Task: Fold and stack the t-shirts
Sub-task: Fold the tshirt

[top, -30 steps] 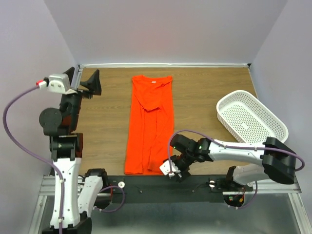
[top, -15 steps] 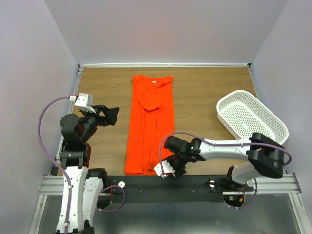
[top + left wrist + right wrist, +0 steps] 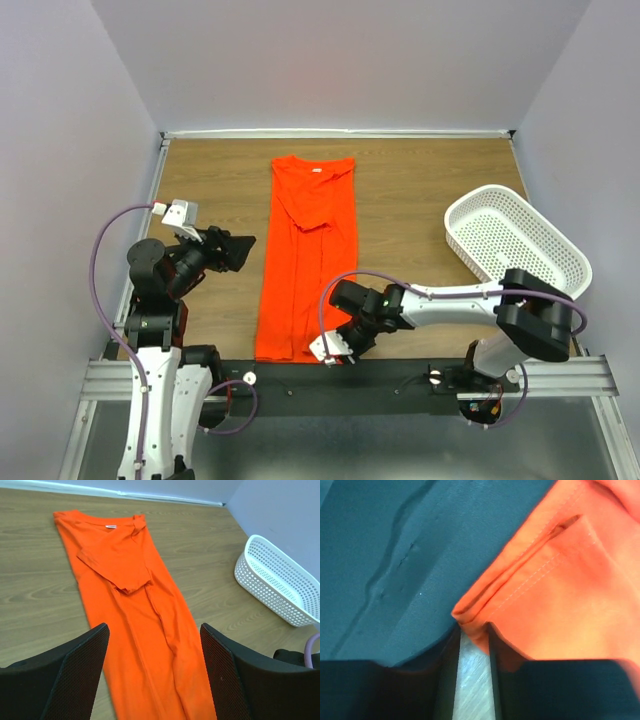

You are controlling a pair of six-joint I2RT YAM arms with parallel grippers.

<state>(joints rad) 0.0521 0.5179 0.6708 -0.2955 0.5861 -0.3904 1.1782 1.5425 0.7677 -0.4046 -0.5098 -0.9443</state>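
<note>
One bright orange t-shirt [image 3: 305, 250] lies on the wooden table, folded lengthwise into a long strip with its collar at the far end. In the left wrist view the t-shirt [image 3: 135, 595] runs between the fingers, with a sleeve folded over its chest. My left gripper [image 3: 240, 252] hovers open to the left of the strip's middle, and the left wrist view shows my left gripper [image 3: 153, 630] well above the cloth. My right gripper [image 3: 335, 348] sits at the near right corner of the hem. In the right wrist view my right gripper [image 3: 474, 630] is closing on the folded hem corner of the t-shirt [image 3: 560, 590].
A white perforated basket [image 3: 515, 240] stands tilted at the right side of the table and also shows as the basket [image 3: 280, 587] in the left wrist view. The black front rail [image 3: 300, 378] runs just below the hem. Walls close off the left, back and right.
My left arm swung down from the far left toward the shirt's left side. My right gripper stayed near the hem corner and began to close on it.
</note>
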